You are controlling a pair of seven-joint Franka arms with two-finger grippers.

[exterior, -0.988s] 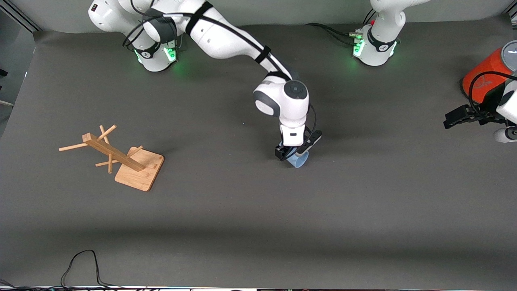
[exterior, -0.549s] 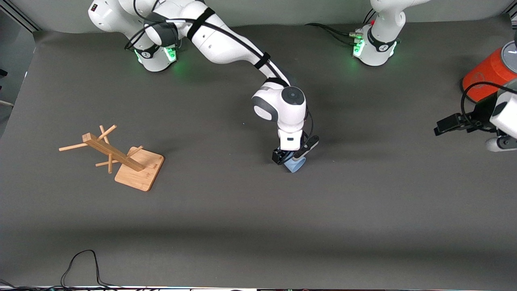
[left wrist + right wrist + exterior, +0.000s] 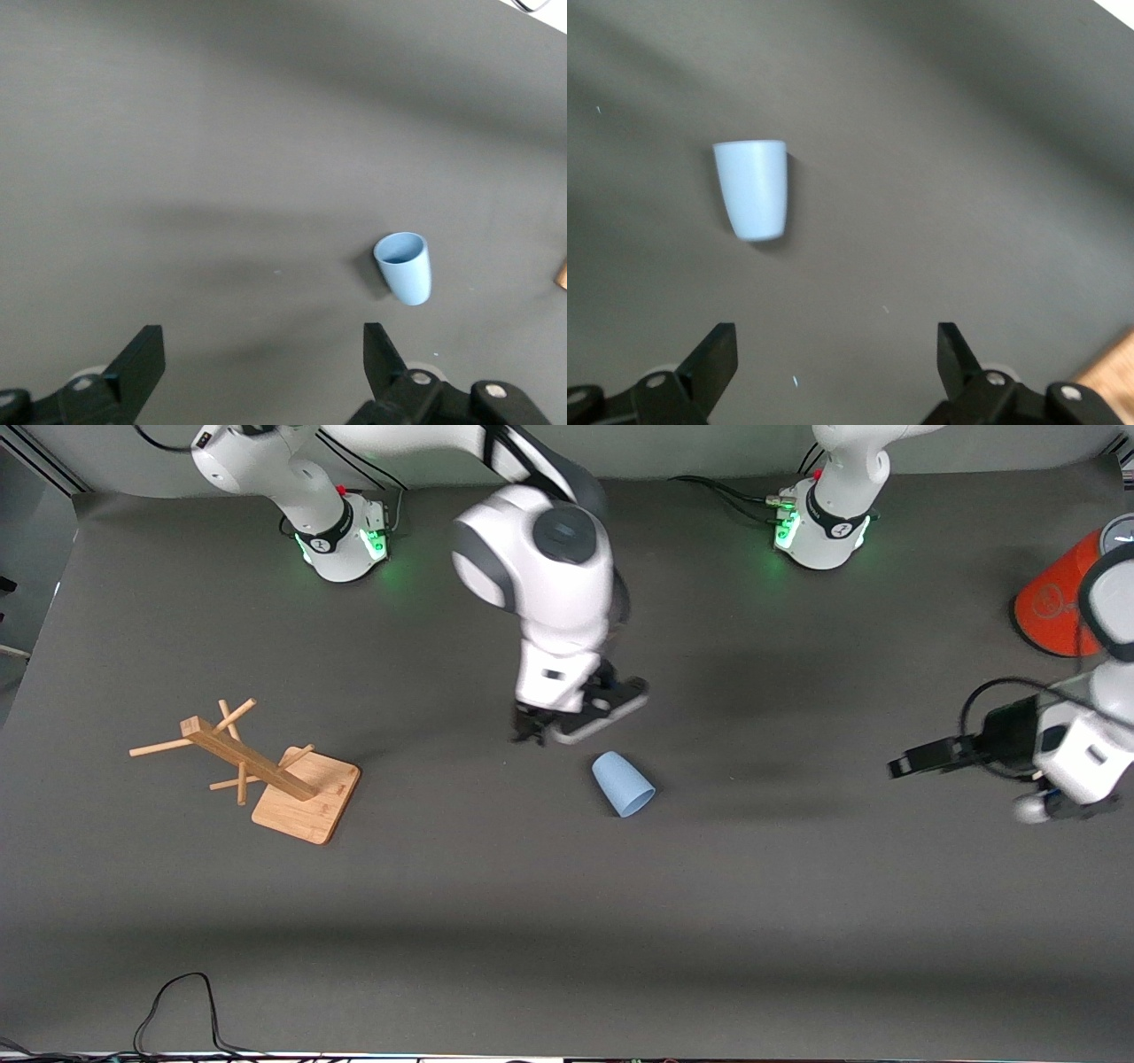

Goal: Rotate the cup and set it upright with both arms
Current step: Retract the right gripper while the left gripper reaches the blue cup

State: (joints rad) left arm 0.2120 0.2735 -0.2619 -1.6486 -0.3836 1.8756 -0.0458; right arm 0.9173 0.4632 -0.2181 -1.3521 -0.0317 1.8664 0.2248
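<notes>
The pale blue cup (image 3: 623, 784) lies on its side on the grey mat in mid-table, its mouth turned toward the left arm's end. It is free of both grippers. My right gripper (image 3: 536, 733) is open and empty, up in the air over the mat beside the cup. The right wrist view shows the cup (image 3: 751, 189) ahead of the open gripper (image 3: 835, 345). My left gripper (image 3: 904, 765) is open and empty above the mat at the left arm's end, pointing at the cup. The left wrist view shows the cup's mouth (image 3: 405, 267) ahead of the open gripper (image 3: 262, 345).
A wooden rack (image 3: 257, 766) stands toward the right arm's end. A big orange cylinder (image 3: 1054, 602) stands at the left arm's end, near that arm's base. A black cable (image 3: 177, 1001) lies at the table's front edge.
My right gripper let go of the cup, opened and rose away toward its base. The cup now lies free on its side. My left gripper moved in toward the cup.
</notes>
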